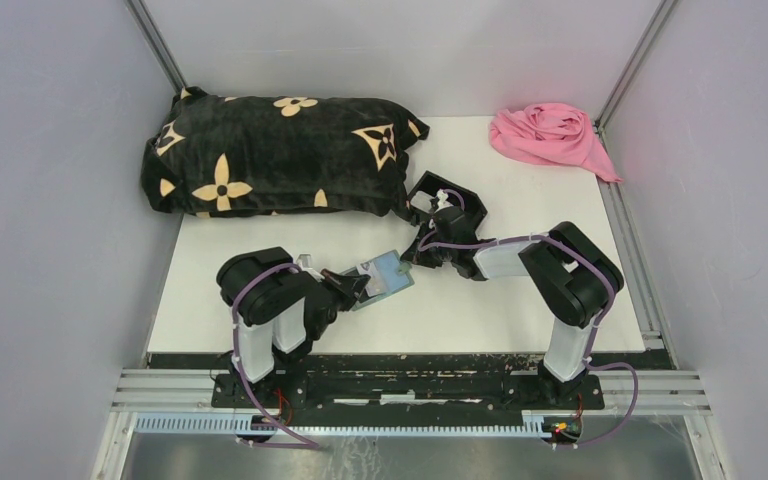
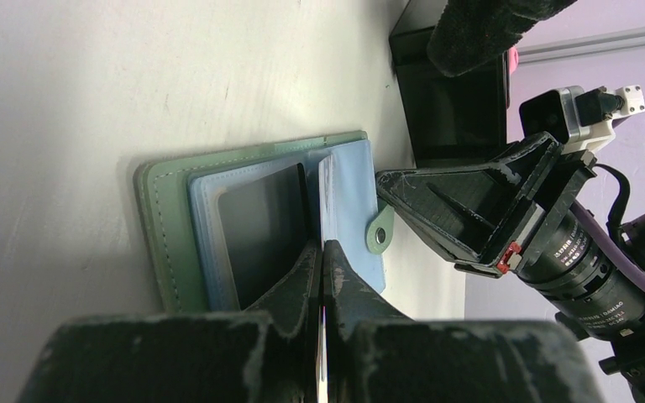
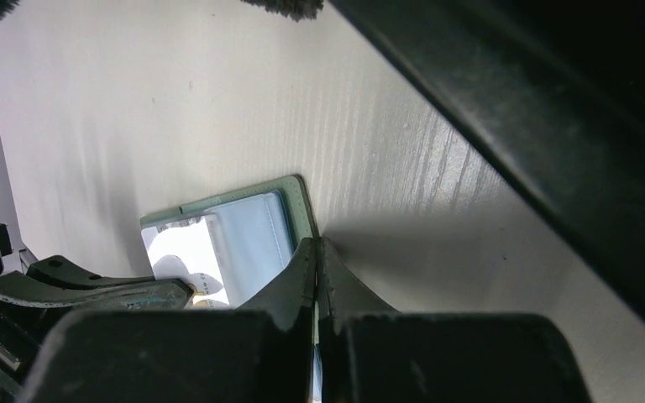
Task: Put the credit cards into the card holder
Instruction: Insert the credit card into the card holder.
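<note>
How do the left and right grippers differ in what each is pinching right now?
The left gripper pinches a thin card, held on edge over the card holder's blue pockets; the right gripper seems to pinch the holder's green outer edge instead. In the top view the left sits at the holder's left, the right at its right. Both are shut.

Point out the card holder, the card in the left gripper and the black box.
card holder (image 2: 164, 235), left wrist view, green outer cover.
card (image 2: 327, 201), left wrist view, its thin edge.
black box (image 2: 458, 109), left wrist view, dark inner wall.
</note>
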